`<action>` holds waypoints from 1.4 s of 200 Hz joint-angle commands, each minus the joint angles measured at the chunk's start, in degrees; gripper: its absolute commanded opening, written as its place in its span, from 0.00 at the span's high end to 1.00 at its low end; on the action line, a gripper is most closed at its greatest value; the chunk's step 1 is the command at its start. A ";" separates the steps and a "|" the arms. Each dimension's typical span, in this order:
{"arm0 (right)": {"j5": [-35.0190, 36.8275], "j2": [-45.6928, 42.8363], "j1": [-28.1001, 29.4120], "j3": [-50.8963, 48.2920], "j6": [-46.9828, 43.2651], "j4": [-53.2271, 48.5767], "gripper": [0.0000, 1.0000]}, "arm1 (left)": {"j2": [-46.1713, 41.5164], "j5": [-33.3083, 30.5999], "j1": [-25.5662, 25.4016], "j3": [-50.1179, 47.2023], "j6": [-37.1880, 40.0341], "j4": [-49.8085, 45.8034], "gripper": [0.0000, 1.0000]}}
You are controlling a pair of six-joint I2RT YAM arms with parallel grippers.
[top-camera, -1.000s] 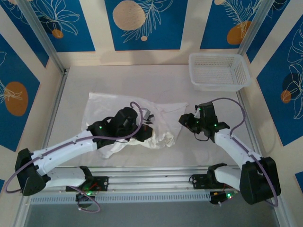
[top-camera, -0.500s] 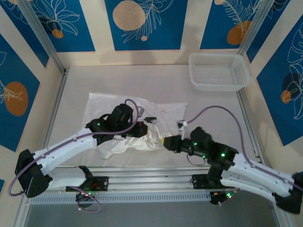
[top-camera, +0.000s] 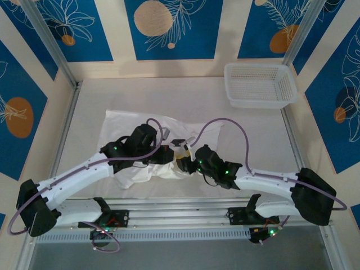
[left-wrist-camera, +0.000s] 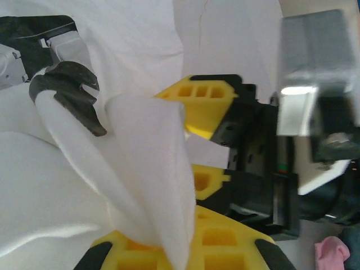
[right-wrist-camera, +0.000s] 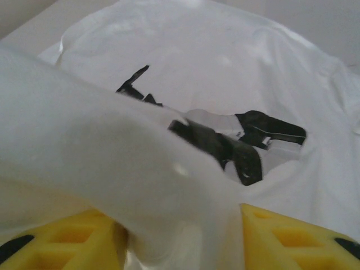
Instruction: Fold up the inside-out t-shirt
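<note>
Inside-out t-shirt (top-camera: 121,126) is spread, rumpled, on the left-centre of the worktop (top-camera: 185,95), and its near right part is being worked by both arms at once. The left claw (top-camera: 169,154) is clenched on a fold of the white cloth, which is drawn up into a soft peak off the worktop. Judged from that, the fold is being raised so that it can be taken from the other side. The right claw (left-wrist-camera: 208,140) is brought in just beside it, its yellow fingers set either side of the same ridge of fabric. Whether that ridge is actually pinched or merely straddled cannot be told.

The shirt is seen as thin, plain white and heavily creased, with a dark mark (right-wrist-camera: 247,152) showing on the cloth. No tidy fold has yet been made. The mesh basket (top-camera: 260,84) is left well apart at the far right.
</note>
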 commanded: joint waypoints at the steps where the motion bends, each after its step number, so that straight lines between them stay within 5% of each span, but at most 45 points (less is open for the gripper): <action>1: -5.83 1.77 0.43 2.26 -1.02 4.23 0.52 | -0.85 -0.60 0.89 1.40 0.39 -1.48 1.00; 31: -15.69 -0.75 2.34 1.22 -3.01 4.50 0.40 | 0.16 -0.77 1.81 1.70 1.26 -2.10 1.00; 62: -18.24 -3.16 2.31 -1.74 -5.47 4.65 0.33 | 0.19 -1.31 2.02 2.09 1.97 -2.67 1.00; 116: -4.55 2.30 0.58 -1.64 -8.31 8.29 0.38 | -1.06 2.12 2.01 0.34 0.85 0.18 1.00; 151: -2.28 5.82 0.14 0.48 -12.16 6.67 0.59 | -2.09 0.07 2.08 1.54 2.61 -3.57 1.00; 178: -9.02 3.29 -0.31 -0.72 -8.73 8.20 0.92 | -2.72 -1.76 2.17 1.61 3.87 -5.54 1.00; 191: -14.99 1.30 -0.35 -0.82 -6.17 7.43 1.00 | -2.38 -4.22 2.64 2.16 5.54 -7.92 1.00; 216: -34.40 -5.31 -1.70 -2.86 1.74 10.88 1.00 | 0.12 -15.46 6.80 1.57 12.40 -12.75 1.00; 230: -41.14 -9.01 -3.11 -3.59 6.24 12.66 1.00 | 3.03 -16.70 10.29 -0.25 15.89 -10.74 1.00; 264: -39.47 -18.33 -6.19 -5.13 8.83 9.58 1.00 | 1.50 -16.54 10.79 -4.49 18.71 -1.75 1.00; 280: -37.14 -20.51 -7.96 -6.47 9.09 8.36 1.00 | -2.08 -16.41 10.82 -5.65 18.53 -0.66 0.76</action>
